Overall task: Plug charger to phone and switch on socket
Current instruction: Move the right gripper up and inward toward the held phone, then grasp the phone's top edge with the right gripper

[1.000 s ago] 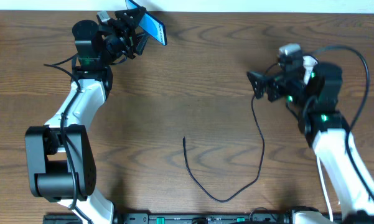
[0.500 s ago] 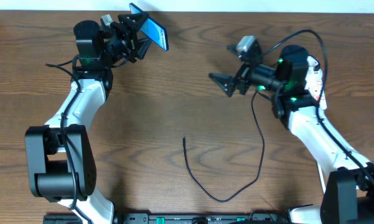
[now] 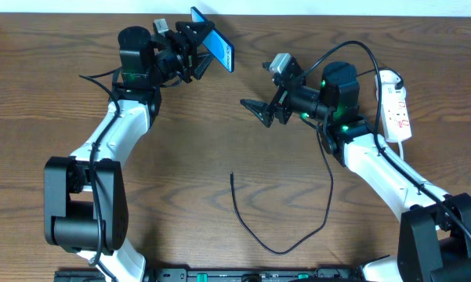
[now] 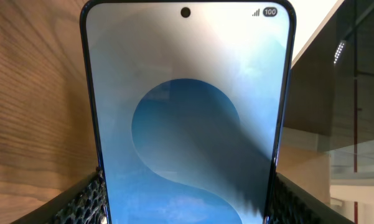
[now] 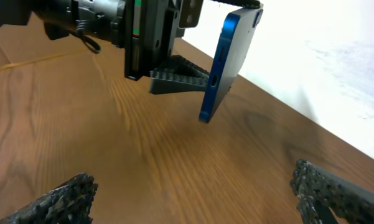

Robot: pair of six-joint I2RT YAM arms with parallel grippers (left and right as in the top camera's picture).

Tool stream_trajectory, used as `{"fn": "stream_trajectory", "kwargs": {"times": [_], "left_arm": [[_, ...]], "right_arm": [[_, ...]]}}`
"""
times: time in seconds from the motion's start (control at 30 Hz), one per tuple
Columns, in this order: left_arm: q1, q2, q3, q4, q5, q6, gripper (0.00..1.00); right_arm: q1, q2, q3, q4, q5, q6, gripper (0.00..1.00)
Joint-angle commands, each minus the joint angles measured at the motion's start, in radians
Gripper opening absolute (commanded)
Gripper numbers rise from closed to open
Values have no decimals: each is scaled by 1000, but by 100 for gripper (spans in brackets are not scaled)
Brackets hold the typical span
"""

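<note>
The rigid, blue-screened glass phone [image 4: 187,124] is pinched low between the left gripper's [image 3: 204,48] fingers, clear of the table; it is judged slippery. The thin black charger cable [image 3: 286,249] lies limp, well apart from the right gripper's [image 3: 255,110] spread, empty fingers. A hold just behind its plug tip [image 3: 232,177] is advised. The white power strip [image 3: 396,102] lies to the right of those fingers on the brown wood-grain table [image 3: 180,157], which is bordered by a white wall.

Bright, even light falls from overhead, leaving only faint soft shadows on the table [image 3: 219,133]. Up close, a broad diagonal shadow crosses the screen of the phone [image 4: 187,124]; right of the phone it is dim. From my right wrist, white glare burns out behind the phone.
</note>
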Motion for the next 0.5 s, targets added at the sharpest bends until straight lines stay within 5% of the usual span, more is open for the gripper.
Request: {"fn": "stream_trajectory", "kwargs": {"times": [0.0,0.47], "left_arm": [[-2,-20,11,-2,17,33,7],[-5,-20,11,-16,-16,40,8]], "right_arm": [[13,3,22,2,40,-10,99],[57,3,28,127,179,133,99]]}}
